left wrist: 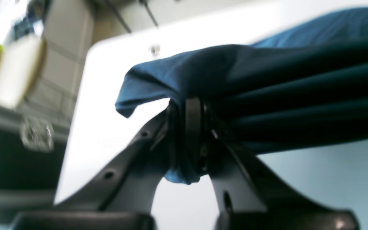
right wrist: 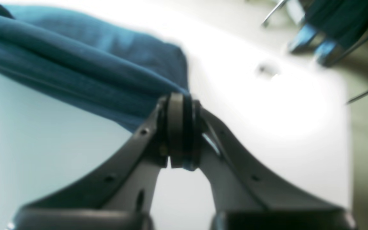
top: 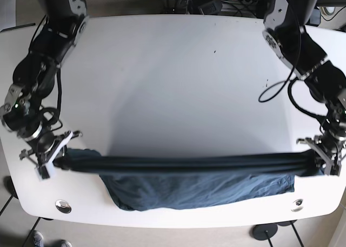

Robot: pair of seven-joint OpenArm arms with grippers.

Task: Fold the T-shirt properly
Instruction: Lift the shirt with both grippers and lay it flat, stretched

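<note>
Now my left gripper is pinched tight on one end of the blue shirt. My right gripper is pinched tight on the other end. The shirt is pulled into a long bunched rope between my two hands. The rest of it hangs down onto the white table, near the front edge.

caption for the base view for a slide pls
Both arms stretch a dark blue T-shirt taut above the white table, left gripper and right gripper each clamping one end.
</note>
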